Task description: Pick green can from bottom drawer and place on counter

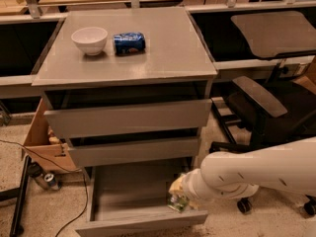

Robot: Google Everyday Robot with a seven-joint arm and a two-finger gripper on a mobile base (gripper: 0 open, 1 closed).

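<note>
The bottom drawer [129, 194] is pulled open at the foot of the grey cabinet. My gripper [178, 197] reaches in from the right on a white arm, over the drawer's front right corner. It is shut on the green can [176, 204], a small dark green can that pokes out below the pale fingers, just above the drawer's front edge. The counter [168, 43] is the cabinet's flat grey top, well above the gripper.
A white bowl [89, 39] and a blue can [129, 42] lying on its side sit at the counter's left and middle. The two upper drawers stick out slightly. An office chair [259, 100] stands right of the cabinet. A cardboard box [42, 142] and a floor can [50, 180] are at the left.
</note>
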